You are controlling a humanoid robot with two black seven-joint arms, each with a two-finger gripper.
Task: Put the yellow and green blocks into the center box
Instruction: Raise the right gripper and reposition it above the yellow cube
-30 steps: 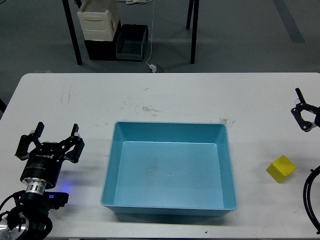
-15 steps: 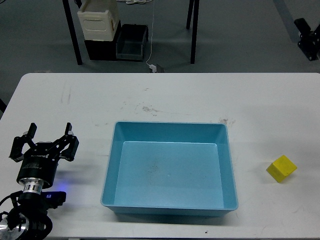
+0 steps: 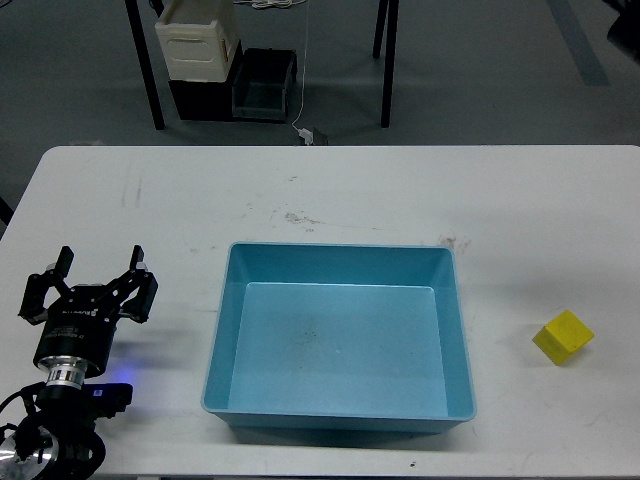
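A yellow block (image 3: 562, 337) lies on the white table (image 3: 360, 195) at the right, apart from the box. The blue box (image 3: 340, 415) sits in the middle of the table and is empty. No green block is in view. My left gripper (image 3: 90, 272) is open and empty, low at the left, left of the box. Of my right gripper (image 3: 626, 26) only a dark bit shows at the top right corner, far above the yellow block; its fingers cannot be told apart.
Beyond the table's far edge, a cream container (image 3: 196, 40) on dark bins (image 3: 262, 85) stands on the floor between black table legs (image 3: 146, 75). A white cable (image 3: 303, 100) hangs down there.
My right gripper has risen from beside the table's right edge to the top right corner, almost out of view. My left gripper moved slightly left and back, then held still.
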